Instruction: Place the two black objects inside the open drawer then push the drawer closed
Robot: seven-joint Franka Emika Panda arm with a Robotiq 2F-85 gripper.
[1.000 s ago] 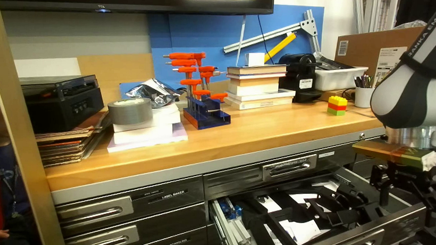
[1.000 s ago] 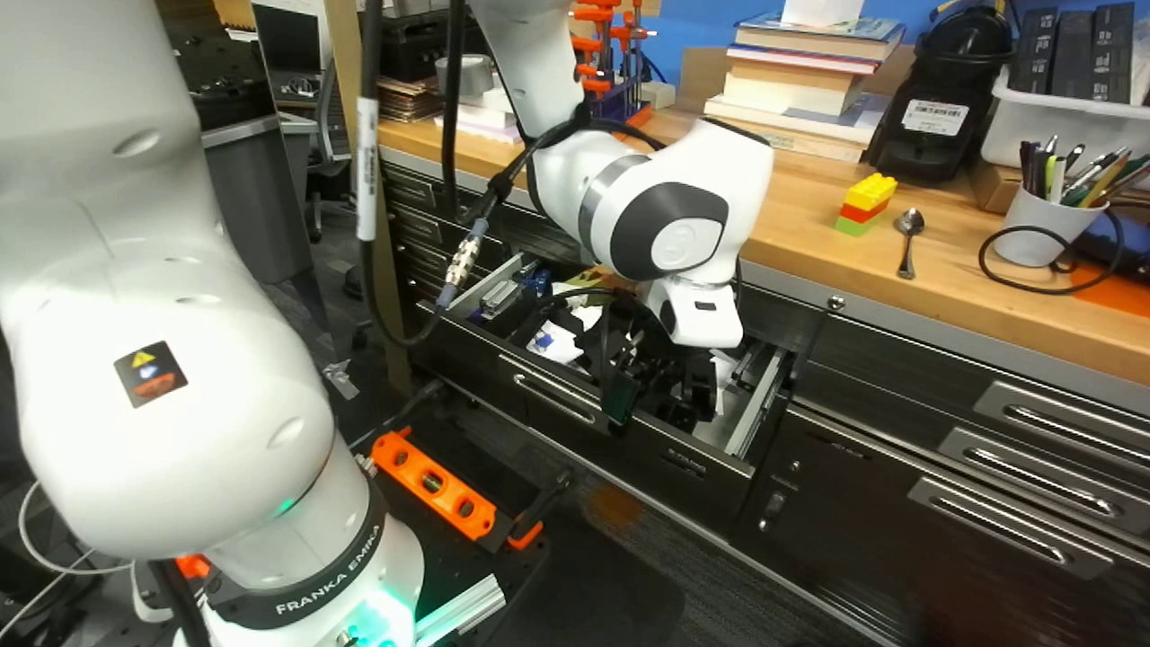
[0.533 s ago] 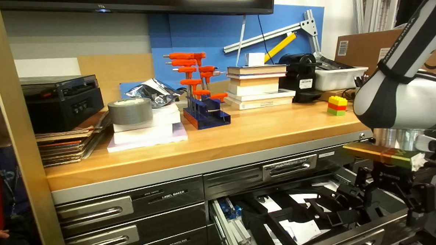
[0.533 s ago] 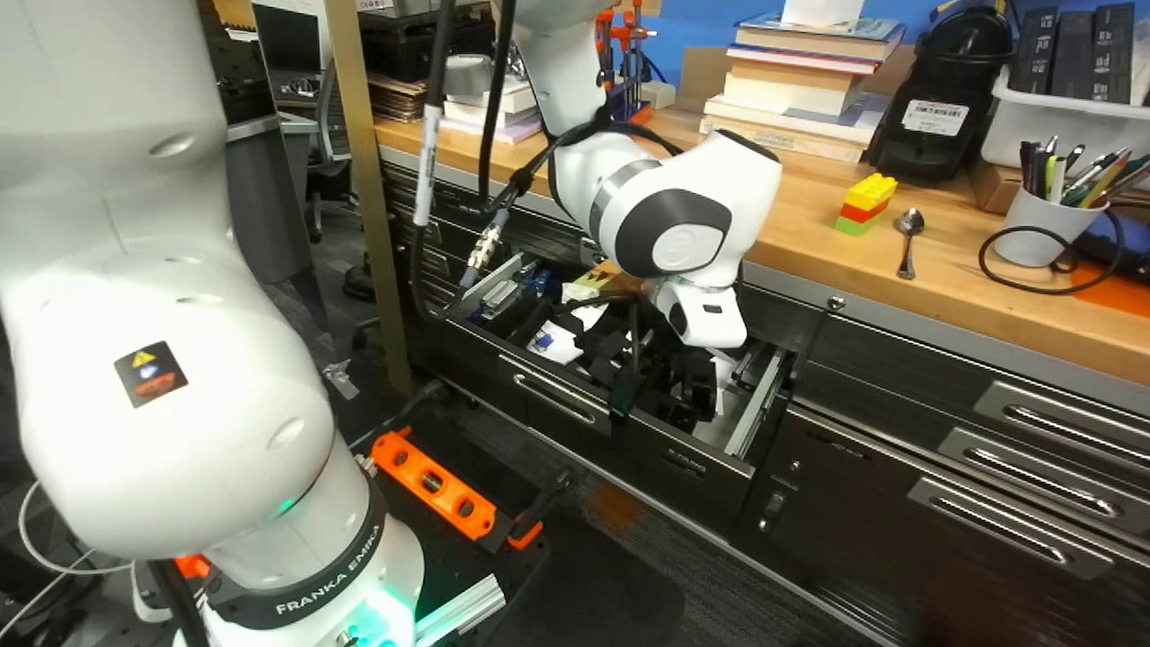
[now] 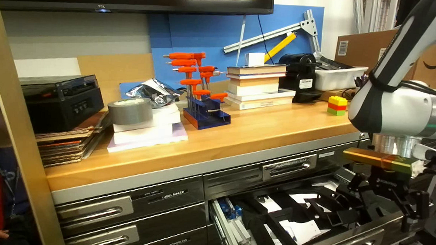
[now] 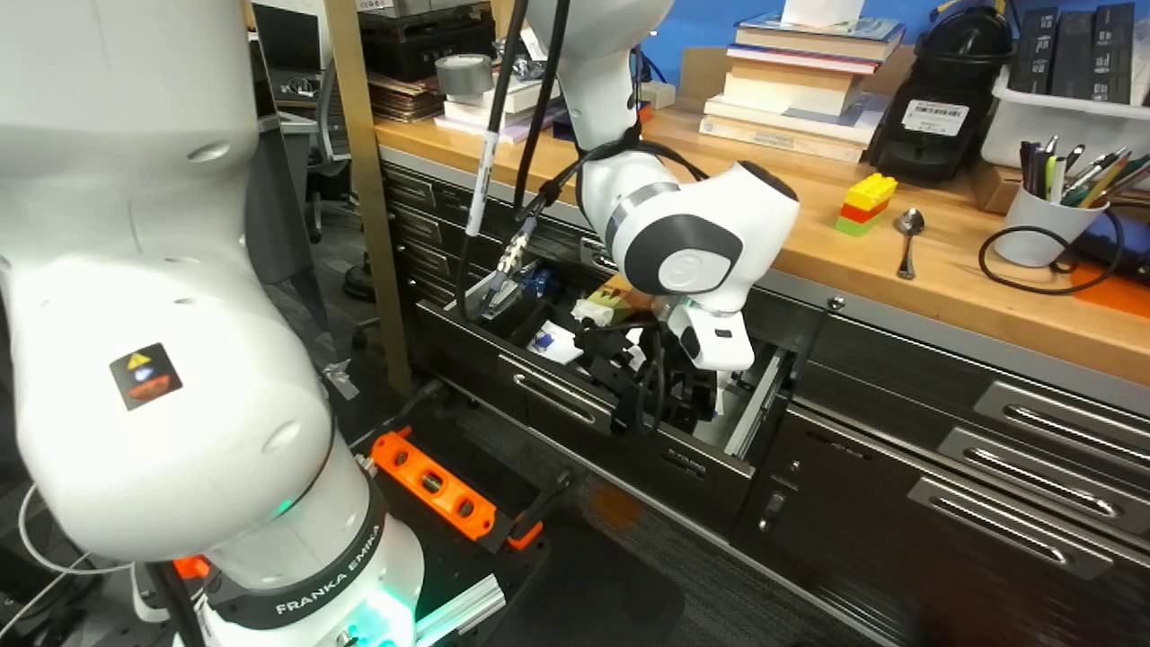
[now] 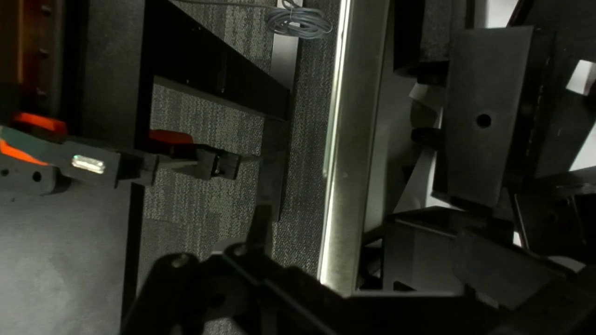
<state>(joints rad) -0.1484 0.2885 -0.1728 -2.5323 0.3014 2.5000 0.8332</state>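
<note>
The grey metal drawer [image 5: 393, 233] stands open below the wooden bench; it also shows in an exterior view [image 6: 665, 449]. Several black angular pieces [image 5: 340, 218] lie in it among white papers. I cannot tell which of these are the two black objects; no separate pair shows outside the drawer. My gripper [image 5: 385, 218] is open, fingers down, low at the right part of the drawer front. In the wrist view the drawer's front rim [image 7: 358, 139] runs between the spread fingers. A black plate with a hole [image 7: 484, 153] lies just inside. Nothing is held between the fingers.
On the bench [image 5: 273, 125] stand a book stack [image 5: 257, 98], a toy brick block [image 5: 337, 106], a hex key stand [image 5: 207, 118] and a black device [image 5: 299, 78]. A spoon [image 6: 909, 238] lies near the pen cup [image 6: 1047, 225]. An orange level [image 6: 431, 483] sits by the robot base.
The arm has moved left and lower in an exterior view. The gripper has turned and its spread fingers now sit around the drawer's front edge. The drawer has not visibly moved.
</note>
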